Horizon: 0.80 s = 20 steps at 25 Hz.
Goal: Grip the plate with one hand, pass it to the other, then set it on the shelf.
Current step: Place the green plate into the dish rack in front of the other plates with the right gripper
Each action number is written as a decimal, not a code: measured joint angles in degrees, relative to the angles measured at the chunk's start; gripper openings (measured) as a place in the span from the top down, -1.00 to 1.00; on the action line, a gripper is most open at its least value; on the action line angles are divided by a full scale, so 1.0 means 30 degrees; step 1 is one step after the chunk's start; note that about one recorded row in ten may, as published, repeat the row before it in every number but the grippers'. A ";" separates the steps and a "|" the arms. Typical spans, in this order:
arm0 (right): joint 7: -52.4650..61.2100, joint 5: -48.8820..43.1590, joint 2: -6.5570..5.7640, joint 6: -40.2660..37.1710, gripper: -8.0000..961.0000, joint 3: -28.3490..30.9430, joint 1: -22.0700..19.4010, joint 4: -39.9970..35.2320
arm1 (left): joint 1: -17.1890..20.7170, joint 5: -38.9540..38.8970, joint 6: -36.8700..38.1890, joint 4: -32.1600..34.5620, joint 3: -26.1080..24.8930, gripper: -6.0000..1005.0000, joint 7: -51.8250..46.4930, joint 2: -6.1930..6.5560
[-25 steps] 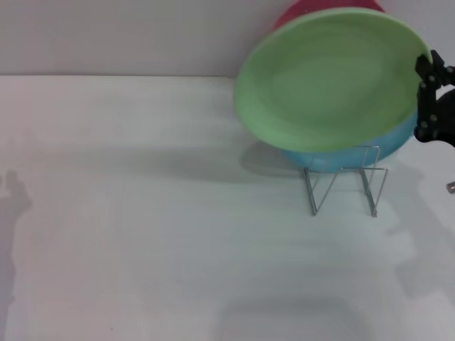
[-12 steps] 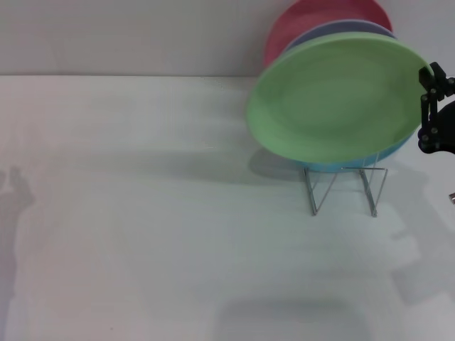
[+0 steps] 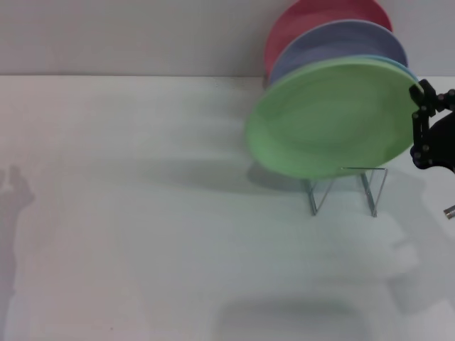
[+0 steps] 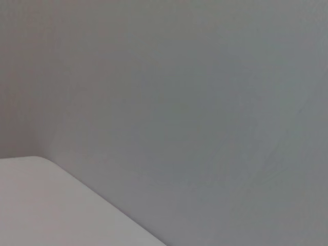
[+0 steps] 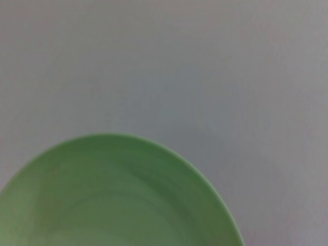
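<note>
The light-green plate (image 3: 327,117) is held tilted in the air over the front of the silver wire rack (image 3: 345,190), its lower rim at the rack's top wires. My right gripper (image 3: 419,106) is black, at the right edge of the head view, and is shut on the plate's right rim. The plate also fills the lower part of the right wrist view (image 5: 113,200). My left gripper is out of view; the left wrist view shows only a wall and a table corner (image 4: 41,205).
Behind the green plate, a light-blue plate (image 3: 399,66), a lavender plate (image 3: 341,39) and a red plate (image 3: 313,18) stand in the rack near the back wall. The white table (image 3: 142,213) spreads to the left and front.
My right gripper has lowered the green plate and shifted it slightly right toward the rack. More of the lavender plate behind it has come into view.
</note>
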 joint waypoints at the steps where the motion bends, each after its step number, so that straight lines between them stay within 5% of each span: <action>1: -0.0148 0.0000 0.0028 0.0039 0.95 -0.0008 -0.0062 -0.0021 | -0.0005 0.0000 -0.0023 0.0004 0.0000 0.37 0.0000 0.0004; 20: -0.2047 0.0032 0.0226 -0.0117 0.95 0.0429 -0.0291 -0.1231 | -0.0117 0.0040 -0.0252 0.0017 -0.0005 0.33 -0.0002 0.0022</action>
